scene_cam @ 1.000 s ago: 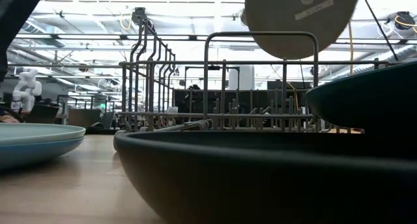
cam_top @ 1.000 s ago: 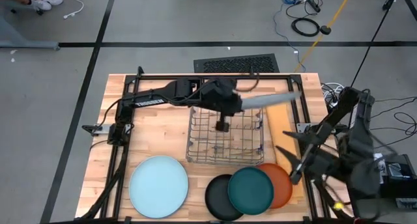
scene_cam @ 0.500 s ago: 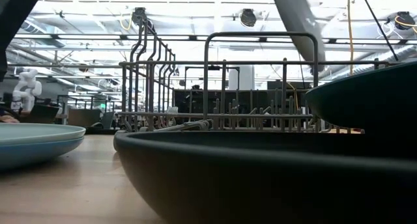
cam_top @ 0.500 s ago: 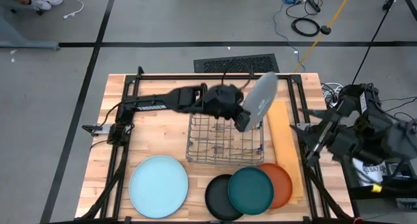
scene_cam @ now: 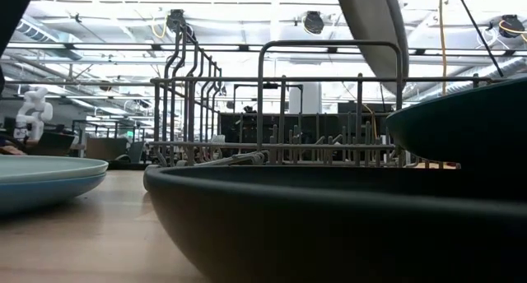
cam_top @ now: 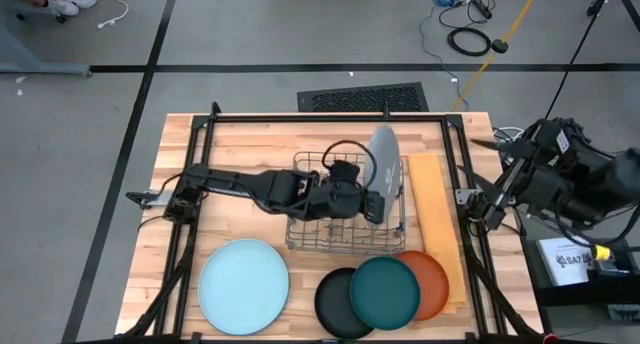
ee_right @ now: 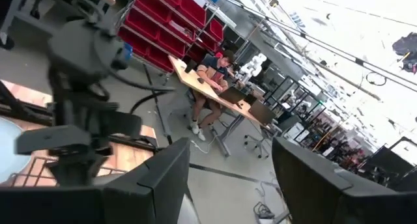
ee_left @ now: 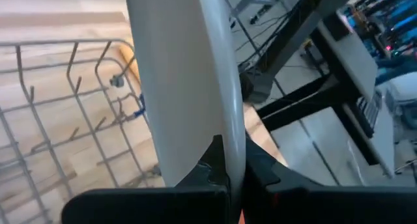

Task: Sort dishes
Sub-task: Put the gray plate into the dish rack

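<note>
The grey plate (cam_top: 385,156) stands on edge over the right end of the wire rack (cam_top: 330,219). My left gripper (cam_top: 371,206) is shut on it. In the low view the grey plate (scene_cam: 375,24) shows edge-on, its lower part down by the rack's top wires (scene_cam: 329,44). The pale blue plate (cam_top: 243,284) lies near the table's front left. The black plate (cam_top: 338,304), dark teal plate (cam_top: 385,289) and orange plate (cam_top: 432,282) overlap at the front right. My right gripper (ee_right: 231,185) is open with nothing between its fingers, and its arm (cam_top: 545,179) is raised beyond the table's right edge. My left gripper pinches the grey plate's rim (ee_left: 228,160) between its two fingers, one on each face. The fingers come from the table's left, slanting a little downward. The plate stands on edge and rises from the fingers toward the far side. Whether it touches the rack I cannot tell.
A tan wooden board (cam_top: 432,209) lies along the rack's right side. A black metal frame (cam_top: 300,119) runs round the tabletop. Bare wood shows left of the rack (cam_top: 235,209). Cables and a floor vent lie beyond the far edge.
My left gripper has rolled and gone toward the near edge over the rack. The grey plate has turned about a quarter turn, still standing on edge. My right arm has risen and drawn back from the front right corner, beyond the right edge.
</note>
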You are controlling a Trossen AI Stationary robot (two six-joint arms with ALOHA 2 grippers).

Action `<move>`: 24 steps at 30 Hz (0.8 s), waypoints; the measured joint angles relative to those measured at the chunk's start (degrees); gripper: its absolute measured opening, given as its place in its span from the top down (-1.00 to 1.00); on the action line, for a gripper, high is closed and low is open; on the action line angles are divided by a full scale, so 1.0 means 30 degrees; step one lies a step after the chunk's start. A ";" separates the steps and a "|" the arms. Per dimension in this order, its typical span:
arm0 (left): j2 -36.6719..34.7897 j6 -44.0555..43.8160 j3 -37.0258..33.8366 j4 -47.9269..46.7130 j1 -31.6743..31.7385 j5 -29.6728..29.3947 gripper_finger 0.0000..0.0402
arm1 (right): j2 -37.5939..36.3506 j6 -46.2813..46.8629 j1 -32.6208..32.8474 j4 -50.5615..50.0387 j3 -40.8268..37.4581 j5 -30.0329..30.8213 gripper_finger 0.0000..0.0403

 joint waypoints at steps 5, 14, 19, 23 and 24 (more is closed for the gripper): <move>0.0944 -0.0988 0.0000 0.1265 -0.0385 -0.0660 0.98 | -0.0594 0.0134 0.0001 -0.0002 0.0000 0.0026 -0.04; 0.2736 -0.2071 0.0000 0.2102 -0.0998 -0.1391 0.98 | -0.0895 0.0213 -0.0003 -0.0063 0.0000 0.0019 -0.04; 0.2957 -0.2941 0.0007 0.2502 -0.1262 -0.2278 0.98 | -0.0853 0.0213 0.0002 -0.0103 -0.0007 -0.0010 -0.04; 0.3559 -0.3023 0.0007 0.2608 -0.1341 -0.2231 0.98 | -0.0873 0.0213 -0.0005 -0.0096 -0.0007 -0.0003 -0.04; 0.3659 -0.3131 0.0007 0.2666 -0.1357 -0.2246 0.98 | -0.0867 0.0213 0.0001 -0.0096 -0.0007 -0.0013 -0.04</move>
